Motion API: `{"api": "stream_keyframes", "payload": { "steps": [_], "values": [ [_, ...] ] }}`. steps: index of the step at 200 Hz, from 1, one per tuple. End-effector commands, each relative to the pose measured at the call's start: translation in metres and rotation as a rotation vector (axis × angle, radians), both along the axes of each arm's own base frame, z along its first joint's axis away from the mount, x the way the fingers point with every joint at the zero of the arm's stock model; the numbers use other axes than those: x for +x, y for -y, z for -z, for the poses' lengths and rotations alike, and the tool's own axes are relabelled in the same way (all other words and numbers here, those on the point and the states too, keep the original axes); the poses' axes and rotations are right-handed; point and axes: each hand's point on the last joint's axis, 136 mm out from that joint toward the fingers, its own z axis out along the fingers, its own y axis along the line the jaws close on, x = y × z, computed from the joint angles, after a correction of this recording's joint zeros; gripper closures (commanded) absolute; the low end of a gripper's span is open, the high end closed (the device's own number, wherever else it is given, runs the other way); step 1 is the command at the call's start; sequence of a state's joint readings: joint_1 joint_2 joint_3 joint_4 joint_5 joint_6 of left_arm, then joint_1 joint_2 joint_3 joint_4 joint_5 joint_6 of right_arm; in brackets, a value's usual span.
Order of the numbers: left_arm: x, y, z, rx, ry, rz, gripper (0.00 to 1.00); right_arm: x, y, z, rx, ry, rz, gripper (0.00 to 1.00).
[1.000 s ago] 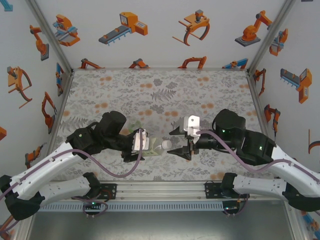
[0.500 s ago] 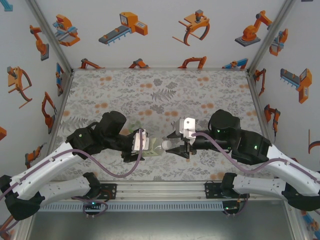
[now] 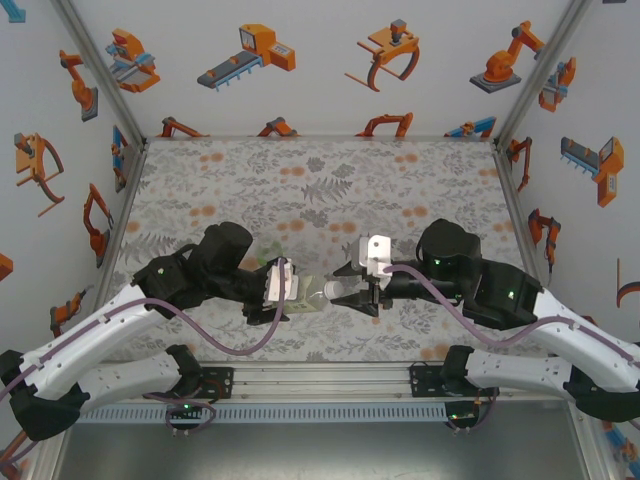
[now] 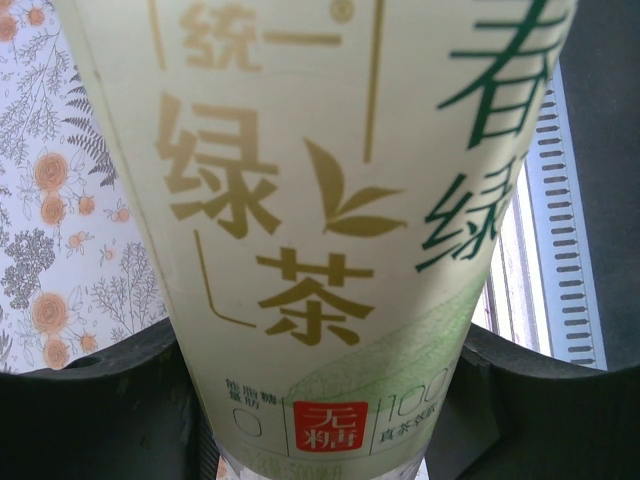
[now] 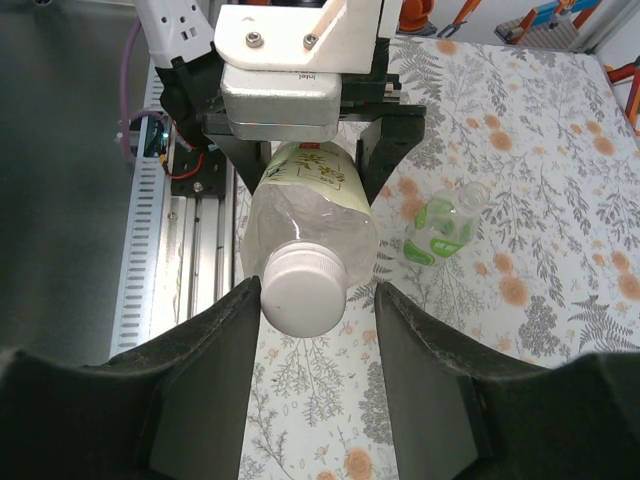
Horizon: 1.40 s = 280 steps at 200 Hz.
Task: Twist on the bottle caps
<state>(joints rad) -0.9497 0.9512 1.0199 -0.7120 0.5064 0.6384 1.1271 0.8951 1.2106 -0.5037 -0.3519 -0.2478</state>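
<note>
Mid-table, right tool (image 5: pixel 317 296) loosely straddling bottle cap (image 5: pixel 304 291)

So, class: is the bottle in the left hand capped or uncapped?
Capped: a white cap sits on the neck of the bottle in the left hand. Tightness: cannot tell.

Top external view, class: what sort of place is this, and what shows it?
Probably a robot test booth: white walls printed with orange robot drawings, a flower-patterned table, and the left gripper holding a bottle toward the right gripper.
</note>
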Motion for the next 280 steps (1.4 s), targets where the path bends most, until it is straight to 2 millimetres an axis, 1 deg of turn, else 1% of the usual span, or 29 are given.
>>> {"api": "stream_keyframes", "payload": {
  "steps": [1,47,88,115,130,142,163,189,213,231,257,280],
  "values": [
    [-0.005,0.001,-0.005,-0.015,-0.005,0.021,1.00,-0.002,0.002,-0.012,0.047,0.025,-0.008,0.50],
    [-0.005,0.001,-0.006,-0.017,-0.003,0.022,1.00,-0.004,0.002,-0.010,0.045,0.020,-0.018,0.50],
    [-0.005,0.001,-0.007,-0.019,0.000,0.023,1.00,-0.003,0.000,-0.006,0.036,0.014,-0.018,0.55],
    [-0.004,0.001,-0.007,-0.017,0.004,0.020,1.00,0.000,-0.001,-0.005,0.037,-0.010,0.004,0.63],
    [-0.003,0.001,-0.006,-0.012,0.007,0.014,1.00,0.002,0.000,-0.008,0.059,-0.038,0.023,0.71],
    [-0.001,0.001,-0.004,-0.008,0.011,0.008,1.00,0.008,0.000,-0.010,0.083,-0.075,0.068,0.76],
    [0.003,0.001,-0.003,-0.003,0.024,-0.011,1.00,0.025,0.001,-0.010,0.144,-0.201,0.191,0.82],
    [0.010,0.002,-0.002,0.003,0.044,-0.037,1.00,0.053,0.004,-0.009,0.239,-0.423,0.386,1.00],
    [0.014,0.002,-0.001,0.008,0.056,-0.050,1.00,0.076,0.011,0.001,0.296,-0.641,0.573,1.00],
    [0.016,0.002,-0.001,0.009,0.062,-0.059,1.00,0.090,0.022,0.005,0.326,-0.764,0.712,1.00],
    [0.019,0.002,0.002,0.017,0.068,-0.073,1.00,0.101,0.035,0.014,0.395,-0.950,0.862,1.00],
    [0.023,0.001,0.004,0.025,0.077,-0.092,1.00,0.105,0.040,0.029,0.421,-1.101,0.955,1.00]
  ]
}}
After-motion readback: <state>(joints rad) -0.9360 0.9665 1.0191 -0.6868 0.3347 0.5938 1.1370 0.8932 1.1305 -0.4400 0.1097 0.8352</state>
